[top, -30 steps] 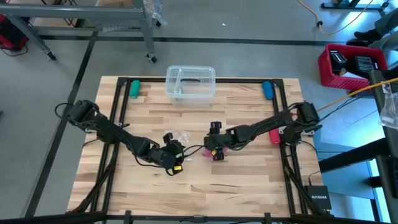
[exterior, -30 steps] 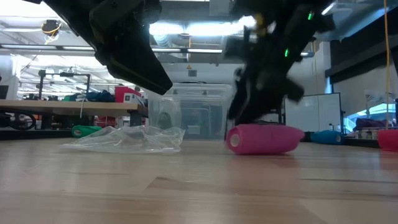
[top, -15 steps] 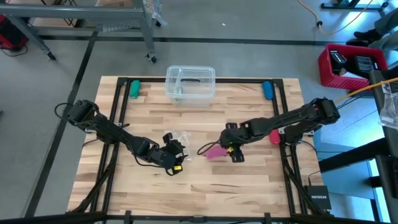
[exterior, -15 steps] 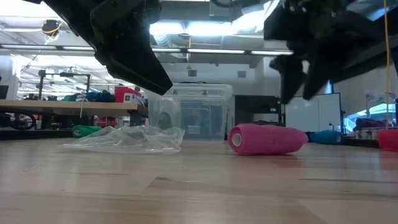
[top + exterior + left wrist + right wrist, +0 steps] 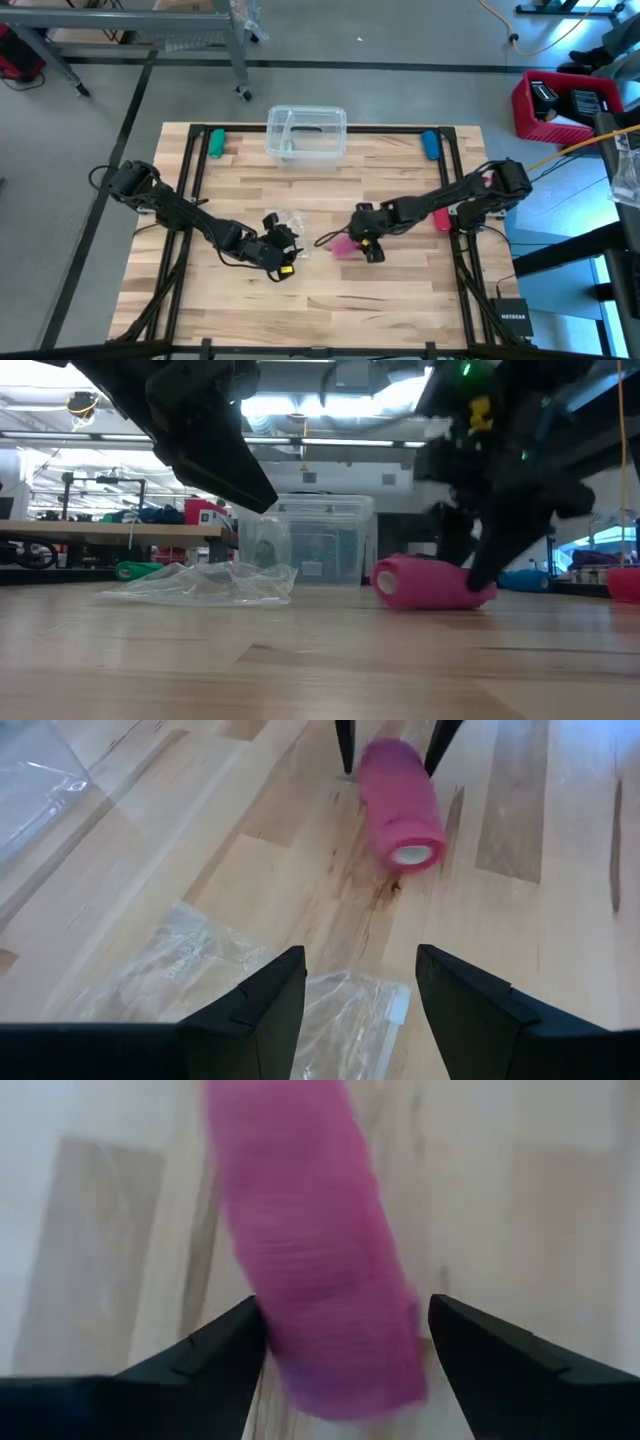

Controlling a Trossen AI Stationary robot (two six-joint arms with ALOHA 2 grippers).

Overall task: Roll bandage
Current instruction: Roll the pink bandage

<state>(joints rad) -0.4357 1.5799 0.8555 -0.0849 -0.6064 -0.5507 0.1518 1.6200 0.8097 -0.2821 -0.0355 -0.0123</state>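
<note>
From above, we see the bandage (image 5: 343, 244), already a pink roll, at mid-frame on the table (image 5: 400, 300), with the right tool (image 5: 366, 243) open over it and the left tool (image 5: 281, 240) open beside the wrapper (image 5: 293, 220). The tub (image 5: 306, 133) at upper centre looks empty. At table level the roll (image 5: 432, 583) looks soft, light and springy. In the wrist views, we would pinch it across its middle.

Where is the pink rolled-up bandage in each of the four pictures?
High view: the pink fabric bandage roll lies mid-table, at the right gripper.
Low view: right of centre, on the wood.
Left wrist view: near the top.
Right wrist view: centre, between the open fingers.
Shared landmark: crumpled clear plastic wrapper.
</note>
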